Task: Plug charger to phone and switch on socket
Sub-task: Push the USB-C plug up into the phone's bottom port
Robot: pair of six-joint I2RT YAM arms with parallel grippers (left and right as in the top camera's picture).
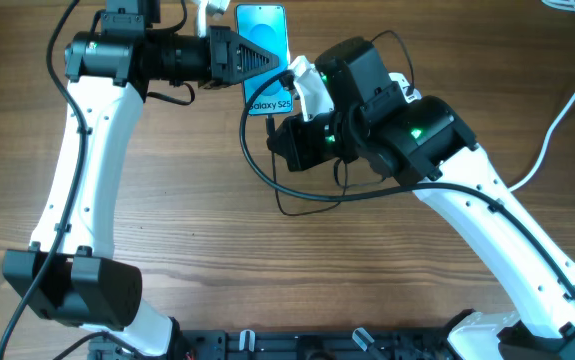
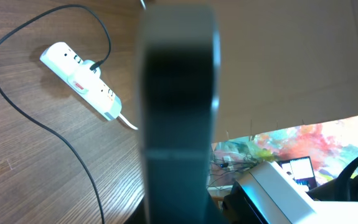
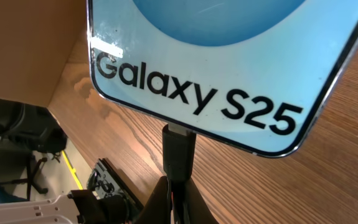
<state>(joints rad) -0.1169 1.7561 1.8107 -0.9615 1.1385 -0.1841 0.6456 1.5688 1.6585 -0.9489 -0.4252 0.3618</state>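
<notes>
The phone [image 1: 264, 50], with a cyan screen and a white "Galaxy S25" strip, is held off the table by my left gripper [image 1: 235, 55], which is shut on its side. In the left wrist view the phone [image 2: 179, 106] is a blurred dark edge. My right gripper [image 3: 176, 202] is shut on the charger's black connector [image 3: 179, 149], whose tip meets the phone's bottom edge [image 3: 228, 56]. The right gripper [image 1: 291, 84] sits by the phone's lower end. The charger cable [image 1: 272, 165] loops below. The socket [image 2: 82, 79] lies on the table with the cable [image 2: 35, 118] plugged into it.
A white cord [image 1: 567, 85] runs across the back right of the wooden table. The table runs on past the phone, with clutter and a laptop [image 2: 297, 171] beyond it. The right arm [image 1: 487, 200] crosses the right half.
</notes>
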